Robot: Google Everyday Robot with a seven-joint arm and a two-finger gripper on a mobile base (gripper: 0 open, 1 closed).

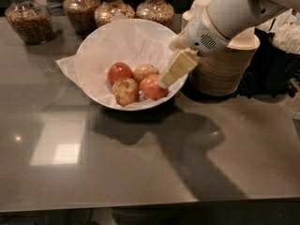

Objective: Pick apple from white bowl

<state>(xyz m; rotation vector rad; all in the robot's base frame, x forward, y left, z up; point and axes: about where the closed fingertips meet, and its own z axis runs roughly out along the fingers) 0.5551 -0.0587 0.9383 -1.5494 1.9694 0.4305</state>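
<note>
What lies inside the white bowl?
White paper lines the white bowl. On it lie the apple, rightmost, and three other apples. The tool reaches in, covering the apple's right edge. Paper hides the bowl's bottom.

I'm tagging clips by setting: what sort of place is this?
Probably an office snack counter: jars of snacks, stacked disposable bowls, apples in a white bowl. The gripper sits at that bowl's right rim.

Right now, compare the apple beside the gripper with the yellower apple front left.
The apple is mostly red-pink; the yellower apple is yellow with red blush. The apple lies at the right, its upper edge partly covered by the gripper at the bowl's right; the yellower apple lies front left, fully in view. Both rest side by side on the paper in the white bowl.
</note>
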